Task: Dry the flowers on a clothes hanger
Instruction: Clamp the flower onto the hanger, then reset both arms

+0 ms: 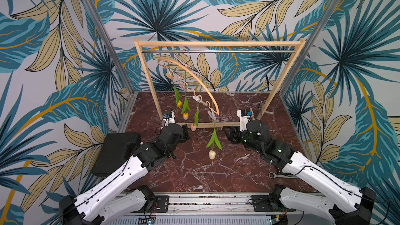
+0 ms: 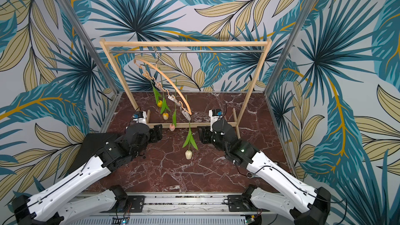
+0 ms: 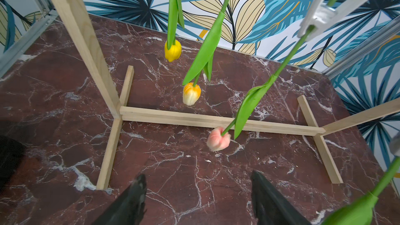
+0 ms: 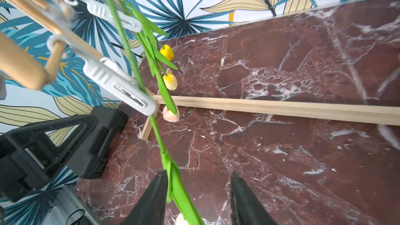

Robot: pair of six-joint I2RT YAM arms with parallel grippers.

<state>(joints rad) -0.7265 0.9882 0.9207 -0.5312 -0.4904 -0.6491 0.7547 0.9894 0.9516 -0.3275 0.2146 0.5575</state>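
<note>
Thin light-wood clothes hanger (image 4: 20,68), curved top, wavy lower bar w/ white clips (image 4: 116,87). It hooks on the rack's (image 1: 216,43) metal rail at 12 o'clock of the marble table (image 1: 194,176), tilted. Clipped head-down, green stems & leaves: yellow tulip (image 1: 179,103), orange-yellow tulip (image 1: 185,116), pink tulip (image 1: 193,127), cream tulip (image 1: 212,154) lowest, near centre. Left gripper (image 3: 197,175) at cream head's 10 o'clock: jaws apart, empty. Right gripper (image 4: 199,173) at 2 o'clock: jaws apart, cream's leaf showing between the fingers, not pinched.
</note>
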